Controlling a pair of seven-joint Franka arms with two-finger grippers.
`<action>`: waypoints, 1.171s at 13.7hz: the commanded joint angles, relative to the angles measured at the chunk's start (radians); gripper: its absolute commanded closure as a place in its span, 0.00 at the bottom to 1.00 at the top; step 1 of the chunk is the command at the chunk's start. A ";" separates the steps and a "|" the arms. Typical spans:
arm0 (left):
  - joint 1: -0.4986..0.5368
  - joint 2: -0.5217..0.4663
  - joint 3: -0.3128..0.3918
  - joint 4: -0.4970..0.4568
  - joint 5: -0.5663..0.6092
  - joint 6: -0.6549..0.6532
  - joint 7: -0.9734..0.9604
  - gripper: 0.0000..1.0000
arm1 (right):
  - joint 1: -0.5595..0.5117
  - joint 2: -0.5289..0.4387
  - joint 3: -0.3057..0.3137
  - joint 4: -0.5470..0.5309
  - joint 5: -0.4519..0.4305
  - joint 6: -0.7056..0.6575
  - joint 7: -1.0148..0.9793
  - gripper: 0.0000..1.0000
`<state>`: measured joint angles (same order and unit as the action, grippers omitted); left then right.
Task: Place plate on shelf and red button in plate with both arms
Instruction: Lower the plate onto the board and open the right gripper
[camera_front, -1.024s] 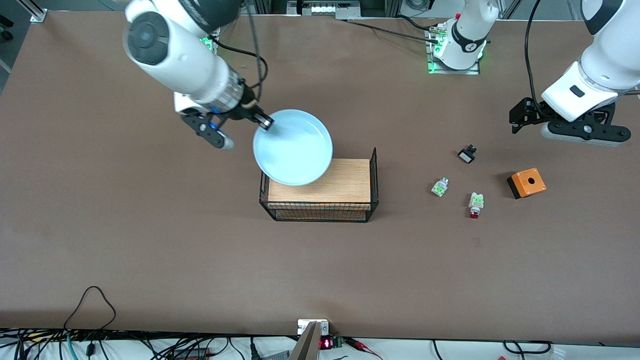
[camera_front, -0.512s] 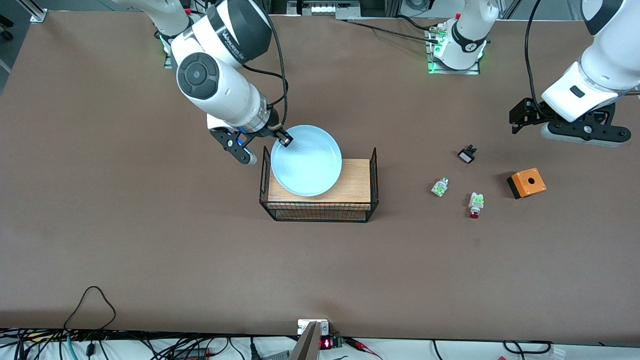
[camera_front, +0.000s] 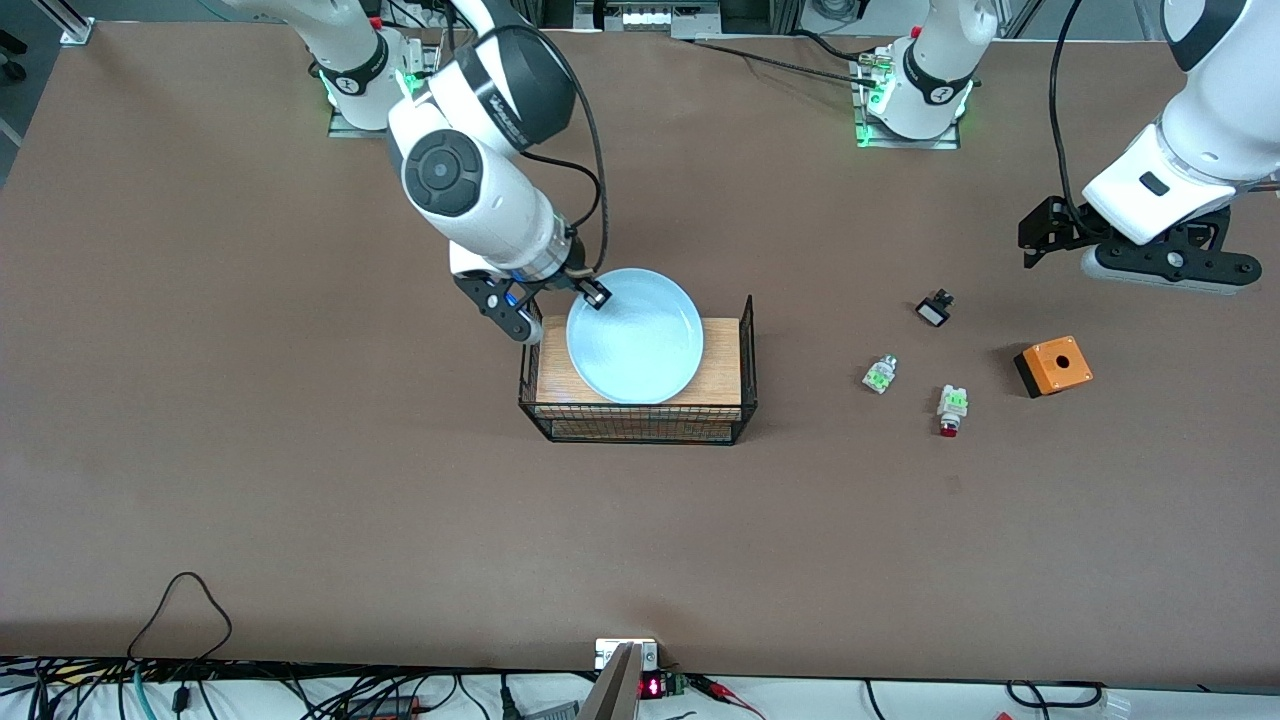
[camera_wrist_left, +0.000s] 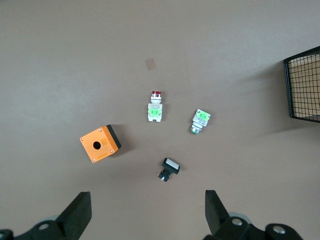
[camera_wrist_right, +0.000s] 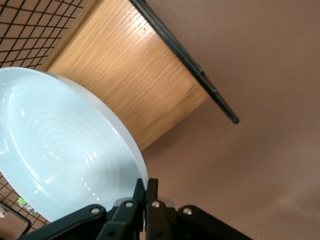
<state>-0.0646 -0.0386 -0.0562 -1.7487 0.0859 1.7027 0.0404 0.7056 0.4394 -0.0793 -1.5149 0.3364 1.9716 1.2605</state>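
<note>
My right gripper (camera_front: 592, 292) is shut on the rim of the light blue plate (camera_front: 634, 336) and holds it over the wooden board in the wire basket (camera_front: 745, 340). The right wrist view shows the plate (camera_wrist_right: 60, 150) pinched between the fingers (camera_wrist_right: 146, 192). The red button (camera_front: 950, 409), white with green clips and a red cap, lies on the table toward the left arm's end; it also shows in the left wrist view (camera_wrist_left: 155, 107). My left gripper (camera_front: 1040, 243) is open and empty, up over the table above the small parts (camera_wrist_left: 146, 212).
Near the red button lie a similar white-green part (camera_front: 880, 374), a small black-and-white part (camera_front: 934, 309) and an orange box with a hole (camera_front: 1052, 366). The basket's black wire walls stand up around the board. Cables run along the table's front edge.
My right arm has carried the plate toward the front camera and the left arm's end, from beside the basket to over its wooden board. The left arm has not moved.
</note>
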 joint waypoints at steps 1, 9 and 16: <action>-0.004 0.019 0.001 0.040 0.003 -0.026 0.006 0.00 | 0.009 0.021 -0.013 0.013 0.016 0.012 0.002 1.00; 0.000 0.020 0.001 0.040 0.003 -0.026 0.007 0.00 | 0.005 0.061 -0.014 0.016 0.013 0.075 -0.003 1.00; 0.009 0.023 0.004 0.040 0.002 -0.026 0.009 0.00 | -0.008 0.074 -0.016 0.018 0.016 0.101 -0.009 0.61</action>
<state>-0.0608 -0.0332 -0.0525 -1.7473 0.0859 1.7027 0.0404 0.7047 0.5004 -0.0862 -1.5153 0.3365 2.0386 1.2570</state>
